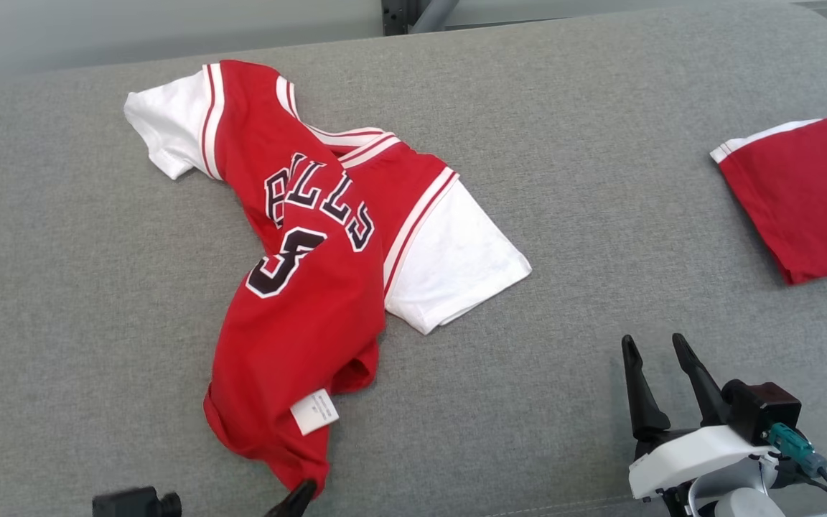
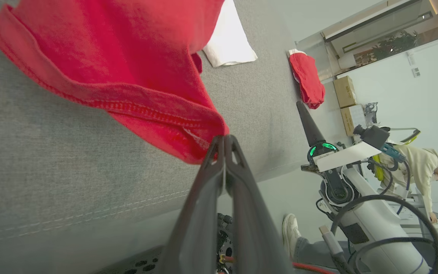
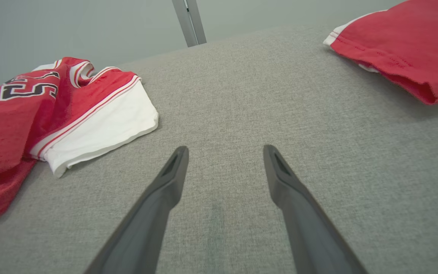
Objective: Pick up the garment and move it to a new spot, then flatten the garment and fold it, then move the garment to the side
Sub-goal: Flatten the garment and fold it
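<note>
jersey (image 1: 313, 301): red body, white sleeves; thin red and white stripes where the sleeves join and around the neck
jersey lettering: black letters and a black numeral, each edged in white
care tag (image 1: 315, 411): white with faint grey print
second garment (image 1: 808, 194): red, with a white striped band on one edge
worktop (image 1: 600, 215): mottled mid-grey woven fabric, with a pale stitch line along its near edge
left tool (image 2: 223, 137): dark grey fingers
right tool (image 1: 652, 339): black fingers, white housing, black camera block, teal plug, green glowing ring
person (image 2: 424, 163): cream top
shoe (image 2: 290, 232): white
boxes (image 2: 346, 91): cardboard brown
</note>
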